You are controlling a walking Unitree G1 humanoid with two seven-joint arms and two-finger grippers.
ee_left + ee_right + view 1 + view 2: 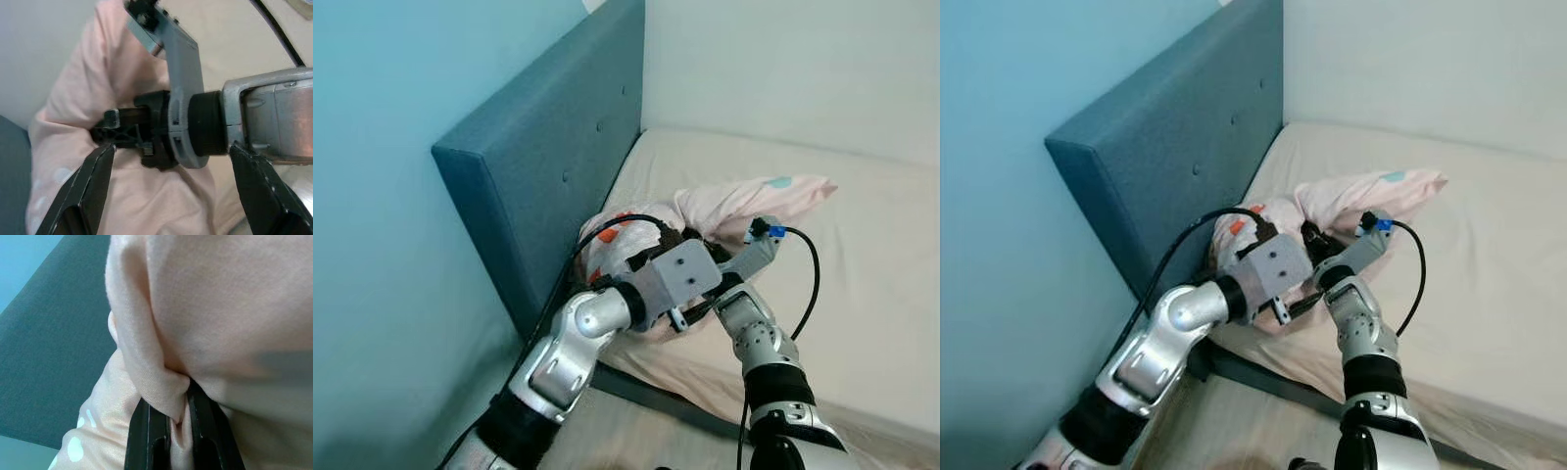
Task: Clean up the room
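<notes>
The pink pillow lies on the bed beside the blue headboard, the right tool is clamped on a fold of its soft, light cloth, and the left tool stands apart near it.

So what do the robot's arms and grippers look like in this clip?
Both arms are silver metal with black joint bands. The left gripper has two long black fingers; the right gripper has the same, and a grey bracket behind it. A looping black cable with a blue plug runs along the right arm.
</notes>
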